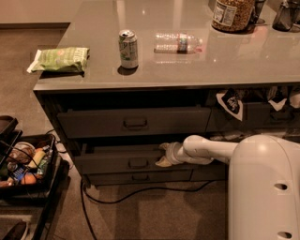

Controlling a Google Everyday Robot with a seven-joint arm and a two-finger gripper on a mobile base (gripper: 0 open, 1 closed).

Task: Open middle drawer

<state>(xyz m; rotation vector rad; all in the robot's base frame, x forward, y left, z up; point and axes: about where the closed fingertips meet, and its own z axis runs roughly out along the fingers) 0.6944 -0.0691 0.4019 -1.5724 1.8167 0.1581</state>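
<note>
The middle drawer (117,161) is a wide dark-grey front with a small handle (138,162) at its centre. It stands out a little from the cabinet, and a dark gap shows above it. My gripper (164,154) is at the drawer front's upper edge, just right of the handle. The white arm (211,149) reaches to it from the right. The taller top drawer (133,123) is above. The bottom drawer (138,177) is below.
On the grey counter (93,79) are a green bag (60,59), a can (128,48), a lying water bottle (178,42) and a jar (233,13). A black cart (28,168) of groceries stands at the left. A cable (140,196) runs across the floor.
</note>
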